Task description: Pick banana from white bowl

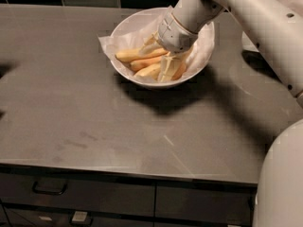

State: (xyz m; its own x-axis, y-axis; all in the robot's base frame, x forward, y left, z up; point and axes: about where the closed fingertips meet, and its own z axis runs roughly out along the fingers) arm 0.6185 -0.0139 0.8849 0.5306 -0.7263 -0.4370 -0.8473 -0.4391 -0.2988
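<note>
The white bowl (124, 26), lined with crinkled white paper (107, 43), stands at the back middle of the dark counter. At least four pale-yellow bananas lie in it. The longest, curved banana (133, 55) lies on top at the left, and at least three more lie below it. My gripper (161, 56) reaches down into the bowl from the upper right. Its pale fingers (169, 68) are spread over the right ends of the bananas. The gripper is open and covers those ends.
The edge of another white bowl (247, 42) shows at the right, mostly behind my arm (255, 18). The counter's front edge (142, 171) has drawers below it. My white base (281, 183) fills the lower right corner.
</note>
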